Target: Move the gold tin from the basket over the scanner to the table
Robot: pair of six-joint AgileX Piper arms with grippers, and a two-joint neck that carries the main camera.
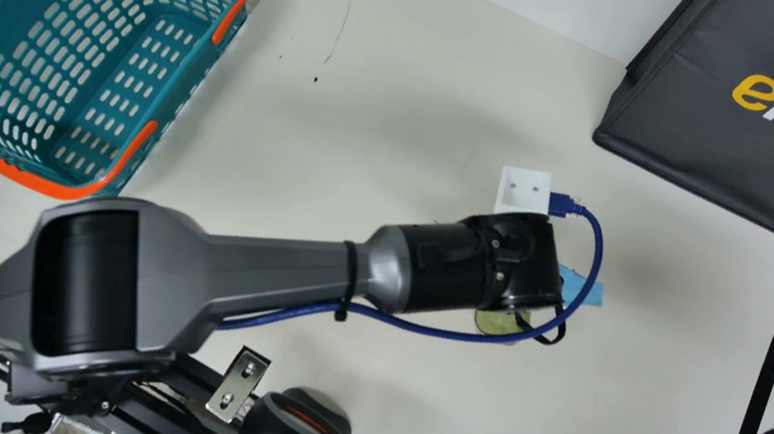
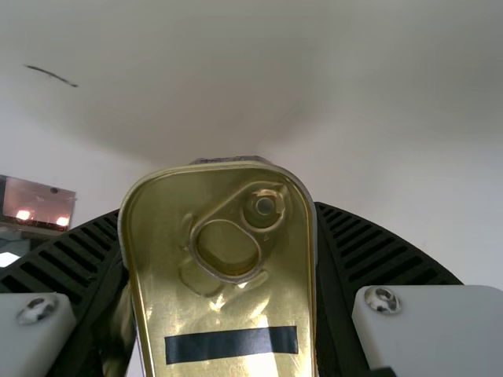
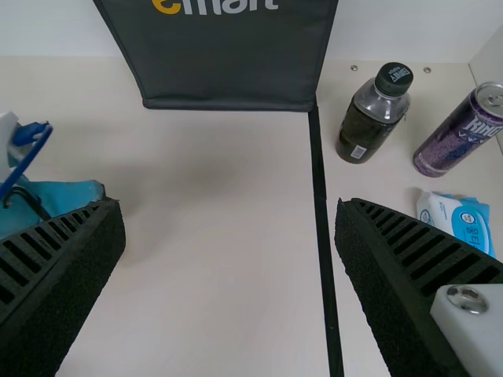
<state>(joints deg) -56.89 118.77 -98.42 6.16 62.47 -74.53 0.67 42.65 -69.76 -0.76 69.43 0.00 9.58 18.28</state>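
Left fingers [image 2: 369, 255] snug on the gold tin [image 2: 228, 302], its width apart

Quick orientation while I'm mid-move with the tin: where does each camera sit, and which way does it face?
Main: on the neck, looking down at the table; left arm across it, part of right gripper lower right.
Left wrist: above left gripper, looking along its fingers at the gold tin.
Right wrist: looks past its open fingers toward the tote bag.
Main and right wrist share the bag and bottle.
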